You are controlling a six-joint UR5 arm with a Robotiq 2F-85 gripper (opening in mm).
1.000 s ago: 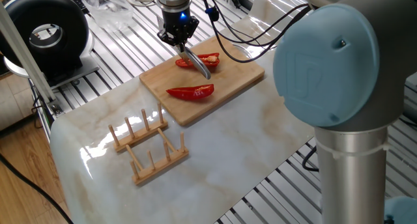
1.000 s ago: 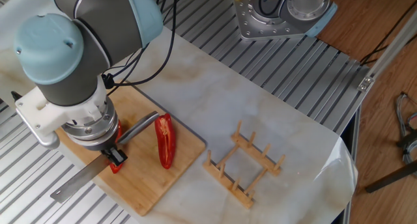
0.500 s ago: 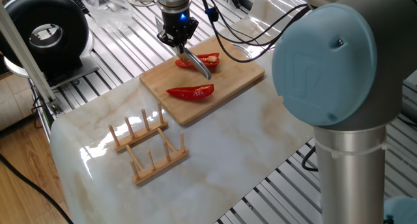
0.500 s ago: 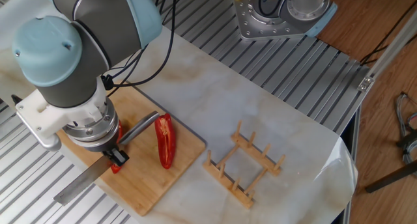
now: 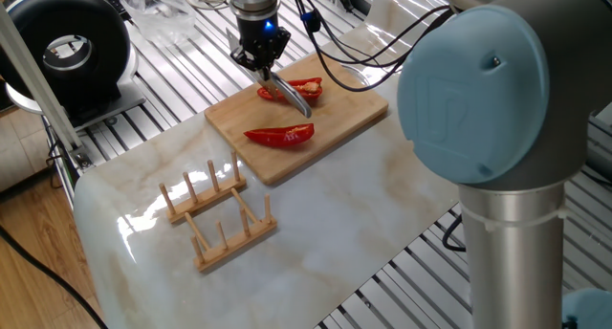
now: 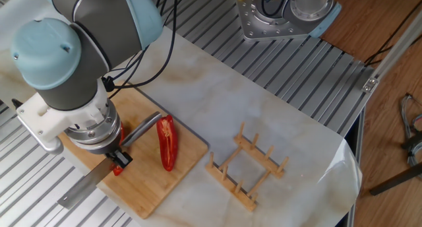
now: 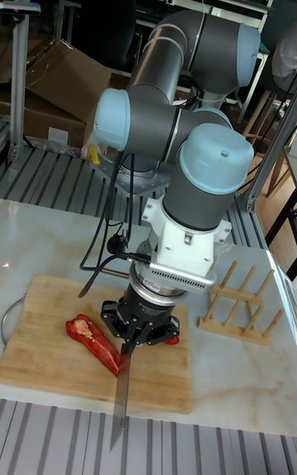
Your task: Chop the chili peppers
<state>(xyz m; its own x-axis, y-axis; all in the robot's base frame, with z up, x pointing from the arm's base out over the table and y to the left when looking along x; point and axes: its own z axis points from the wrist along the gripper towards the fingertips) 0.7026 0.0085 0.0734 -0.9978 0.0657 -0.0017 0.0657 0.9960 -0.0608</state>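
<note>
Lying under the pincer, one chili pepper; another nearby

Two chili peppers are seen lying on a wooden cutting board. A knife is gripped by the pincer over the farther pepper. A wooden rack stands nearby on the marble table.

Gripper barely moved in one fixed view since a second ago. I see knife it grips drawn along: in other fixed view blade tip slid right and a little lower, from board's outer edge toward cutting board. Arm's big joint edged left.
</note>
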